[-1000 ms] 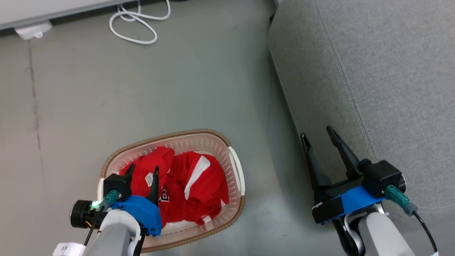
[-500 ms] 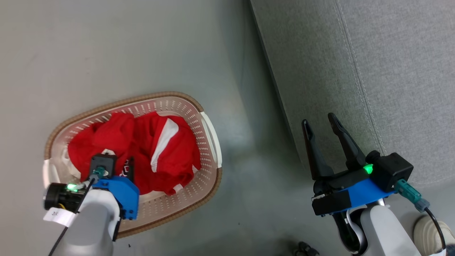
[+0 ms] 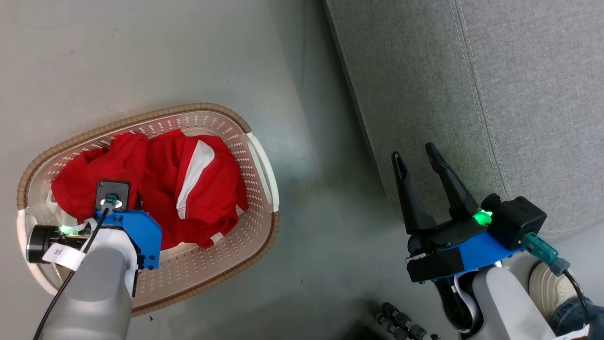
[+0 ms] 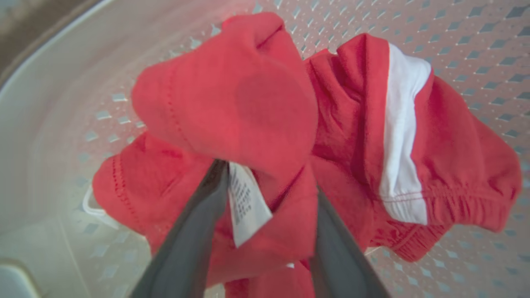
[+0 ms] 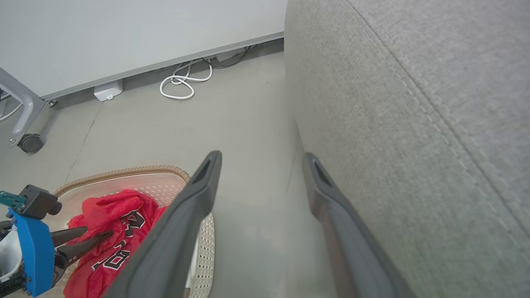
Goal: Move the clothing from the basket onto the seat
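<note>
left gripper (image 4: pixel 269 176): spread astride a clothing (image 4: pixel 232 103) fold in the basket (image 3: pixel 203 107), poised to pinch | right gripper (image 3: pixel 413 151): spread, empty beside the sofa (image 3: pixel 495 94); seemingly out of the way

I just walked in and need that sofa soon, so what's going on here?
The robot is moving laundry from a basket to the sofa. Its left gripper is down inside the basket, open. Its fingers straddle a fold of the red clothing, with a white care label between them. Nothing is lifted yet. The right gripper hangs open and empty beside the sofa's edge. All the clothing lies in the basket.
</note>
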`<state>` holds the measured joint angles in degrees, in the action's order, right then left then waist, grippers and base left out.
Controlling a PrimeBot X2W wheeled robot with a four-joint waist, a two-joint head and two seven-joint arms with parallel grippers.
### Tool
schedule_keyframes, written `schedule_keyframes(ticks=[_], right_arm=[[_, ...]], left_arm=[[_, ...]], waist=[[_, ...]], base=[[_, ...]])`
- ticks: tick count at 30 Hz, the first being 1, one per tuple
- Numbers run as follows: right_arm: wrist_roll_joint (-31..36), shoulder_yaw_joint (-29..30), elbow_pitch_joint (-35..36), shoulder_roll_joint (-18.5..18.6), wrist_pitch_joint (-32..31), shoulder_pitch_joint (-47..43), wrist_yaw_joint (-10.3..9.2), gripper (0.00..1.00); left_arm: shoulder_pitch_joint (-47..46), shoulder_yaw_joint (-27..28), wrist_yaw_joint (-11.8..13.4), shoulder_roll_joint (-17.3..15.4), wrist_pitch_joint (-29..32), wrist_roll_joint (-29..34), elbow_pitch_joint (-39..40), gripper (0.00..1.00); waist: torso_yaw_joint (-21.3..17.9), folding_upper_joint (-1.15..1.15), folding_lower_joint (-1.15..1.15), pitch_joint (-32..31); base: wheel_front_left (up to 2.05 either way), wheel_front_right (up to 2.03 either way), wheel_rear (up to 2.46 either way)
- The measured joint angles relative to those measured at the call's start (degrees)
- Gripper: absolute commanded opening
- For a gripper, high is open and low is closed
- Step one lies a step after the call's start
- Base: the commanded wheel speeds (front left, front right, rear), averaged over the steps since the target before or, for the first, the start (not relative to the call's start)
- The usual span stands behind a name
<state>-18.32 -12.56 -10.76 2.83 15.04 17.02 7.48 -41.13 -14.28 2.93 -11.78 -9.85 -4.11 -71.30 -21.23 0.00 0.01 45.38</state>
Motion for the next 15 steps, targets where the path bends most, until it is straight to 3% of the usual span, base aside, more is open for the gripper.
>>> schedule_keyframes(ticks=[15], right_arm=[[0.22, 0.16, -0.18, 0.0, 0.0, 0.72, 0.0, 1.0]], left_arm=[[-0.93, 0.78, -3.38, 0.74, -0.86, -3.43, -1.34, 0.0]], waist=[[0.97, 0.0, 0.0, -1.17]], base=[[0.0, 0.0, 0.0]])
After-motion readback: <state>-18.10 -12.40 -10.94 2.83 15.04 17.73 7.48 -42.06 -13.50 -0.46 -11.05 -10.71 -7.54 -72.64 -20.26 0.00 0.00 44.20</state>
